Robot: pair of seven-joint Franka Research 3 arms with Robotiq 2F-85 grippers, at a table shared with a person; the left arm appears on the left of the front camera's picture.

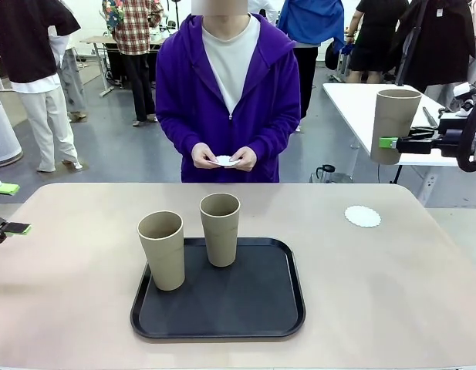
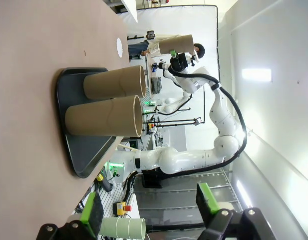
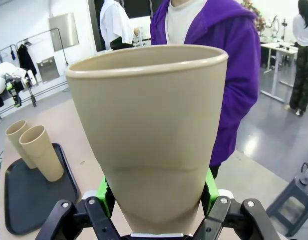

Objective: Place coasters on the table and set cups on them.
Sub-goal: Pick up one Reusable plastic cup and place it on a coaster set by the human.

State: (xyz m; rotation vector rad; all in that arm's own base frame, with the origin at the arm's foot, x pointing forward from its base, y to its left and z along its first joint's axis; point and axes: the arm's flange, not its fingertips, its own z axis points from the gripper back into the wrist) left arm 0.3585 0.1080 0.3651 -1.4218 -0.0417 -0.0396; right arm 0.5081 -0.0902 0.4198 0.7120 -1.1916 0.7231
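Cups: three. Two stand upright on the black tray (image 1: 222, 327), the near cup (image 1: 162, 250) just beside the far cup (image 1: 221, 229). The third cup (image 3: 149, 125) is aloft at right, with the right tool (image 3: 156, 200) clamped on its lower wall.

Coasters: two. The first coaster (image 1: 362, 216) lies flat on the counter (image 1: 376, 293), far right. The second coaster (image 1: 227, 160) is in the person's hands (image 1: 245, 159).

Left tool (image 2: 149, 205) spread wide and empty, at the counter's left edge.

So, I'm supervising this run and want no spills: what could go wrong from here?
1. The right gripper holds the cup low on its body, high in the air; it could tilt or slip.
2. The coaster is thin; an off-centre landing may shove it.
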